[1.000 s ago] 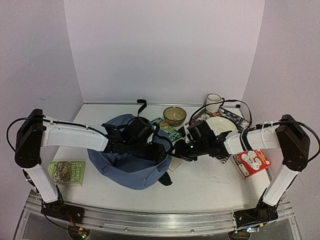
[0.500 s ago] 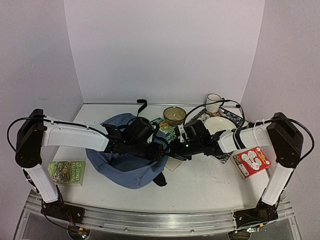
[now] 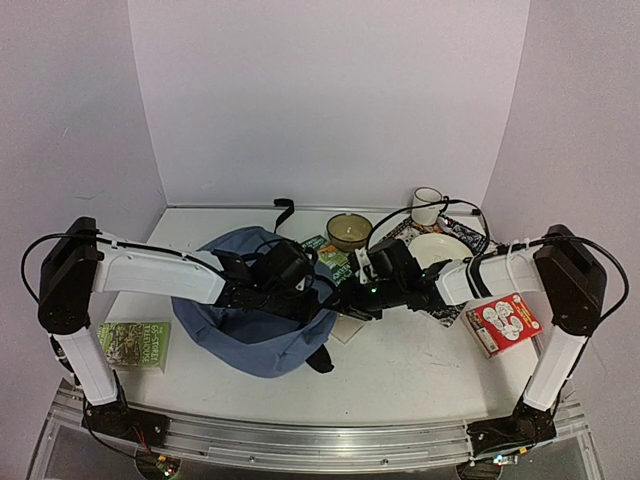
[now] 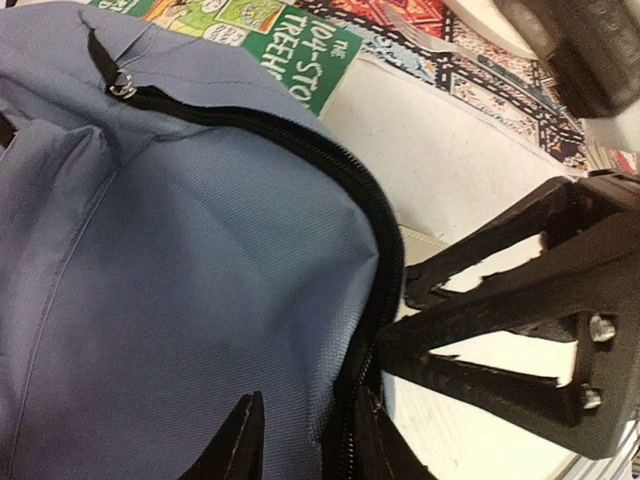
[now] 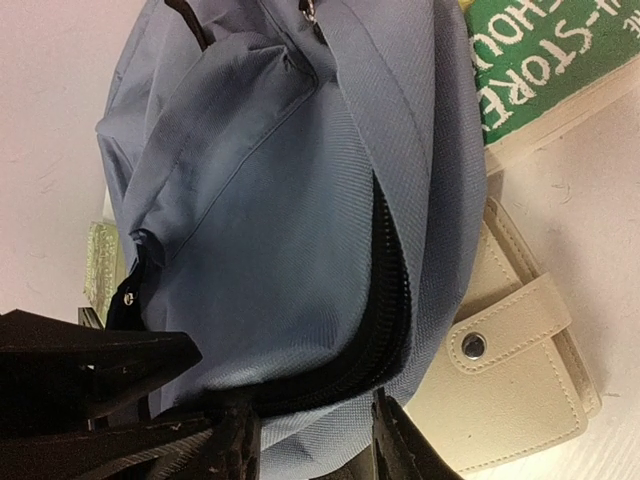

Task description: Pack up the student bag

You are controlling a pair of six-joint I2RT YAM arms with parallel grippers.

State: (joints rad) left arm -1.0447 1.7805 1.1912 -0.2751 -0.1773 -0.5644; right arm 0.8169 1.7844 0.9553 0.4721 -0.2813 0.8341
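The student bag [image 3: 250, 325], slate-blue with black zips, lies at table centre-left, its zipped rim facing right. My left gripper [image 3: 318, 292] is at that rim. In the left wrist view its fingers stand close together [image 4: 305, 442] with a fold of bag fabric [image 4: 180, 250] and the zip between them. My right gripper [image 3: 347, 300] meets the same rim from the right. In the right wrist view it [image 5: 312, 442] is closed narrowly on the bag's lower lip [image 5: 300, 200] beside the zip. Each gripper shows in the other's view: the right [image 4: 520, 330] and the left [image 5: 90, 400].
A cream snap wallet [image 5: 520, 370] lies under the bag's right edge, beside a green book [image 3: 335, 258]. Another green book [image 3: 133, 342] lies at the left. A bowl [image 3: 349, 231], mug [image 3: 428, 205], plate [image 3: 440, 248], patterned mat [image 3: 470, 232] and red box [image 3: 503, 324] are at the right.
My right gripper moved left to the bag's rim, and the bag's right side shifted slightly left. The left gripper has stayed at the rim, edging slightly right.
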